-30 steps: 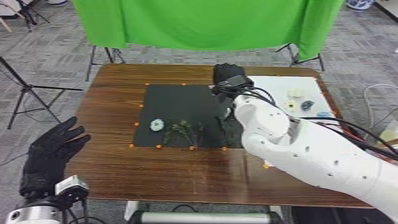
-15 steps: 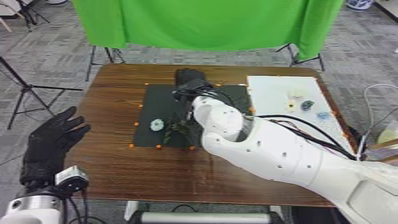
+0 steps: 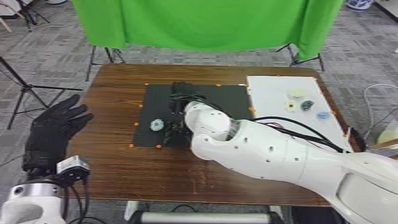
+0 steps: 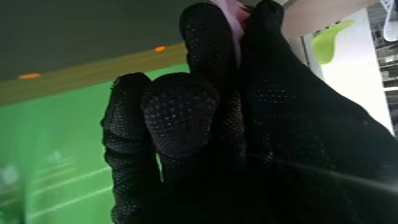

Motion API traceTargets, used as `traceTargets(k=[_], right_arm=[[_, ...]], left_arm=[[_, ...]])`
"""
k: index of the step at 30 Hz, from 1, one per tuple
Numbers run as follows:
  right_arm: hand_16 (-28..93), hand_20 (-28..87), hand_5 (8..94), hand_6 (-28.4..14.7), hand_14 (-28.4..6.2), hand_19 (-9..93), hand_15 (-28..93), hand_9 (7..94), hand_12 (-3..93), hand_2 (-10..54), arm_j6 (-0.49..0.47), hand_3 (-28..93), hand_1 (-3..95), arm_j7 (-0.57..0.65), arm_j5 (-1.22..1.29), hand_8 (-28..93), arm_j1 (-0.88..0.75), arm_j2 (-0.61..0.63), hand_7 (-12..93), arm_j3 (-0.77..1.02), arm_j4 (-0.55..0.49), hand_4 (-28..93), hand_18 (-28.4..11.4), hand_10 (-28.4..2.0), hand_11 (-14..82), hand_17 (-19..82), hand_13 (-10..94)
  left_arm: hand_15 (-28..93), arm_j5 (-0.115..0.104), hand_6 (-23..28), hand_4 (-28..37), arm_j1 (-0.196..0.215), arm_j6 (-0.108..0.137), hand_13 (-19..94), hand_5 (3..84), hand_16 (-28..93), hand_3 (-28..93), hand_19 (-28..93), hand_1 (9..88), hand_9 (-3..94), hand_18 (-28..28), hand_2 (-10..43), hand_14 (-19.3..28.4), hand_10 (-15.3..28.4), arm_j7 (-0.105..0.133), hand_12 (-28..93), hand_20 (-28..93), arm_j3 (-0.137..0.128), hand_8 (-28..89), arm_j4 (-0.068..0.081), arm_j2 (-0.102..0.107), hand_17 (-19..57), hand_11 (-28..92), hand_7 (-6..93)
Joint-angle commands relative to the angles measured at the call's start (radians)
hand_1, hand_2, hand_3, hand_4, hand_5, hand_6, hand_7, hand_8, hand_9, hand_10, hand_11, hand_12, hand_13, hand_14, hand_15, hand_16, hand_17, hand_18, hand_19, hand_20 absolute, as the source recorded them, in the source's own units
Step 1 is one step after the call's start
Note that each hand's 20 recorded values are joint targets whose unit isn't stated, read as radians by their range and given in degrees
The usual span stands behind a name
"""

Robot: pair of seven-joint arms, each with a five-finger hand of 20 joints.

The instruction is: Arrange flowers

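My right hand (image 3: pixel 184 91) is over the upper middle of the dark mat (image 3: pixel 226 100) in the head view. In the right wrist view, the right hand (image 4: pixel 182 112) pinches a pink flower piece (image 4: pixel 233 14) between thumb and finger. A pale round flower (image 3: pixel 157 125) lies at the mat's left side, and dark green sprigs (image 3: pixel 174 136) beside it are partly covered by my arm. At the far left, my left hand (image 3: pixel 55 127) stays off the table with its fingers relaxed.
On the white sheet (image 3: pixel 275 90) at the table's right lie a cream flower (image 3: pixel 296 93), a small yellowish one (image 3: pixel 290 106), a dark teal one (image 3: pixel 306 105) and a light blue one (image 3: pixel 322 115). A green cloth (image 3: pixel 204 25) hangs behind the table.
My right hand has moved left from beside the white sheet to above the dark mat, then a little toward the robot. The left hand has shifted slightly.
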Motion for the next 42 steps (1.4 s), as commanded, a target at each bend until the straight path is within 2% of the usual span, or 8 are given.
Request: traceTargets(k=[1, 11, 23, 33, 35, 37, 39, 42], right_arm=[[17, 17, 76.0, 1.3, -3.4, 93, 73, 89.8, 32.4, -9.5, 0.051, 78, 51.0, 0.022, 0.024, -1, 0.058, -0.024, 29, -0.027, 0.005, -28, -18.1, -7.4, 17.3, 40, 79], [16, 16, 70.1, 0.6, -3.8, 93, 75, 83.5, 26.5, -9.5, -0.024, 75, 46.4, 0.014, 0.042, -4, 0.017, -0.038, 30, 0.036, 0.003, -28, -17.8, -8.0, 22.4, 38, 77], [15, 15, 66.3, 0.3, -4.7, 93, 77, 78.1, 19.1, -9.5, -0.105, 80, 39.9, -0.001, 0.033, -7, -0.04, -0.054, 27, 0.103, -0.001, -28, -18.2, -9.9, 30.7, 36, 74], [15, 15, 66.2, 0.5, -4.7, 93, 77, 77.0, 16.8, -9.5, -0.134, 81, 38.1, -0.023, 0.023, -9, -0.083, -0.055, 26, 0.17, -0.012, -28, -18.2, -10.4, 32.3, 36, 73], [15, 15, 65.9, 0.4, -5.2, 93, 77, 76.1, 16.1, -9.5, -0.128, 82, 36.7, -0.024, 0.039, -14, -0.087, -0.048, 26, 0.176, -0.021, -28, -18.4, -10.8, 31.6, 35, 73], [15, 15, 65.1, 0.0, -5.7, 93, 77, 75.0, 15.6, -9.5, -0.15, 83, 35.1, -0.027, 0.044, -16, -0.097, -0.049, 26, 0.191, -0.02, -28, -18.7, -11.6, 30.3, 35, 72], [14, 15, 63.4, -0.3, -6.4, 93, 77, 73.4, 15.2, -9.4, -0.186, 84, 32.8, -0.031, 0.05, -16, -0.117, -0.054, 26, 0.222, -0.016, -28, -18.9, -12.3, 28.6, 34, 71], [14, 13, 61.4, -1.3, -7.5, 93, 76, 70.5, 14.3, -5.6, -0.278, 84, 28.8, -0.039, 0.022, -16, -0.176, -0.073, 24, 0.297, -0.019, -28, -19.5, -13.5, 25.0, 33, 70]], left_arm=[[54, 0.006, 11.0, -20.4, -0.016, -0.022, 27, 40.2, -12, 83, 62, 25.0, 35.5, 22.6, 6.4, 26.5, 19.6, -0.012, 8, 0, 0.002, -11, 0.011, 0.013, -9.1, 28, 16.2], [55, 0.006, 11.0, -20.5, -0.026, -0.027, 27, 40.2, -12, 83, 62, 25.0, 35.5, 22.6, 6.4, 26.6, 19.7, -0.018, 8, 0, 0.003, -11, 0.014, 0.017, -9.1, 28, 16.1], [55, 0.001, 11.0, -20.5, -0.024, -0.023, 27, 40.2, -12, 83, 61, 25.0, 35.5, 22.6, 6.5, 26.6, 19.7, -0.017, 8, 0, 0.005, -11, 0.015, 0.018, -9.2, 28, 16.3], [55, -0.003, 11.0, -20.5, 0.004, -0.005, 27, 40.2, -12, 83, 61, 25.0, 35.5, 22.7, 6.6, 26.6, 19.7, -0.018, 8, 0, 0.001, -11, 0.007, 0.011, -9.2, 28, 16.2], [55, -0.005, 11.0, -20.5, 0.008, -0.007, 27, 40.2, -12, 83, 62, 25.0, 35.5, 22.7, 6.6, 26.6, 19.7, -0.017, 8, 0, -0.002, -11, 0.007, 0.009, -9.2, 28, 16.2], [55, -0.01, 11.0, -20.4, 0.01, -0.005, 27, 40.2, -12, 83, 62, 24.9, 35.5, 22.6, 6.6, 26.6, 19.7, -0.008, 8, 0, 0.0, -11, 0.008, 0.012, -9.2, 28, 16.1], [55, -0.005, 11.0, -20.4, 0.003, -0.007, 27, 40.2, -12, 83, 62, 24.8, 35.6, 22.6, 6.5, 26.6, 19.7, -0.014, 8, 0, 0.004, -11, 0.009, 0.012, -9.2, 28, 16.2], [55, -0.002, 11.0, -20.5, 0.009, 0.001, 27, 40.2, -12, 83, 62, 24.9, 35.6, 22.6, 6.6, 26.6, 19.7, -0.012, 8, 0, 0.011, -11, 0.004, 0.008, -9.1, 28, 16.2]])
